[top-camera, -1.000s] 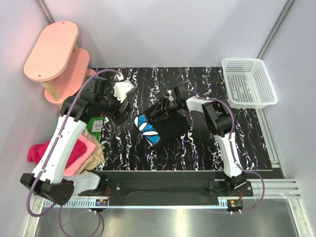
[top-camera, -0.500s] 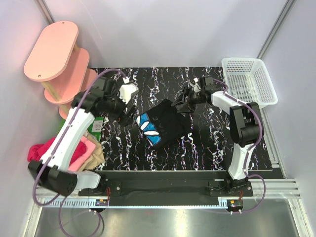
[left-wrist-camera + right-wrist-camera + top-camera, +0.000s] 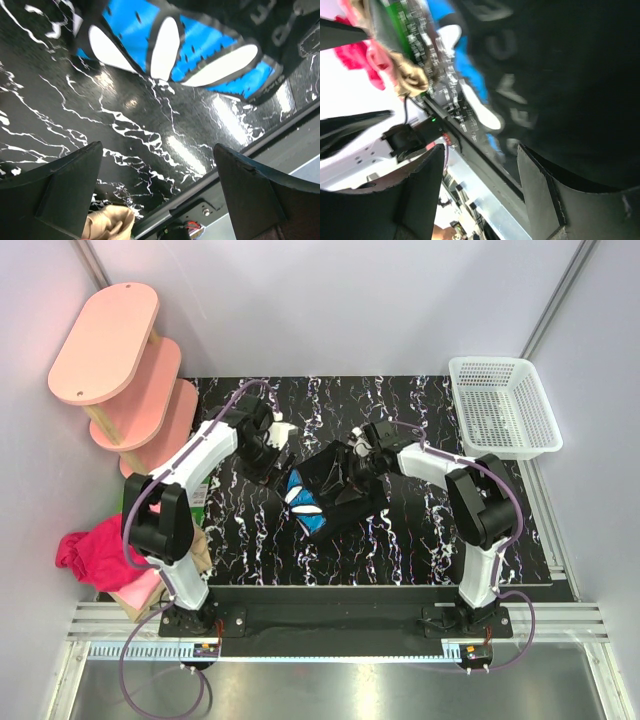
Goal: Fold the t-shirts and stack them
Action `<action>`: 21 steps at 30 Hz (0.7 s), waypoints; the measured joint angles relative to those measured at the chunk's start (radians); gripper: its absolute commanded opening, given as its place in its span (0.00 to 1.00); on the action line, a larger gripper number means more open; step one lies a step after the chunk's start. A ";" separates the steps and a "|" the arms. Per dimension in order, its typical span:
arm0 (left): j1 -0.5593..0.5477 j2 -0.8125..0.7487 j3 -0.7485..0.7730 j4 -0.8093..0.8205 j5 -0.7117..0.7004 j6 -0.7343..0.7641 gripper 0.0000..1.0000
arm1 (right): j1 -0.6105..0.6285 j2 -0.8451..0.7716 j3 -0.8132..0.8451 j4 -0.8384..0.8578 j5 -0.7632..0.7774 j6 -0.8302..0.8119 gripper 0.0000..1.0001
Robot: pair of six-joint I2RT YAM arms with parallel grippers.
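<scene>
You find the black t-shirt (image 3: 335, 498) at the middle of the tabletop (image 3: 430, 540), between the tools: the right tool (image 3: 356, 460), spread wide and empty, sits over its far edge, nearer than the wider-spread left tool (image 3: 263, 458) beside its left edge.

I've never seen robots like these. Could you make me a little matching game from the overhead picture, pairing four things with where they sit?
Things:
1. black t-shirt
2. white basket
3. pink shelf
4. magenta t-shirt

Places in the overhead view:
A. top right, at the table's far right corner
B. middle of the table, between the two arms
C. low on the left, off the table's left side
D. top left, beyond the table's far left corner

Pairs: 1-B, 2-A, 3-D, 4-C
</scene>
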 measured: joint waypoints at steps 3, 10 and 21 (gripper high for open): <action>0.004 0.002 0.011 0.014 -0.002 -0.006 0.99 | -0.008 0.000 -0.035 -0.001 0.028 0.000 0.66; 0.006 0.015 0.095 0.029 -0.015 0.016 0.99 | -0.011 0.010 -0.112 0.027 0.051 0.019 0.63; -0.061 0.357 0.345 0.103 -0.063 0.054 0.99 | -0.011 -0.006 -0.187 0.079 0.053 0.063 0.62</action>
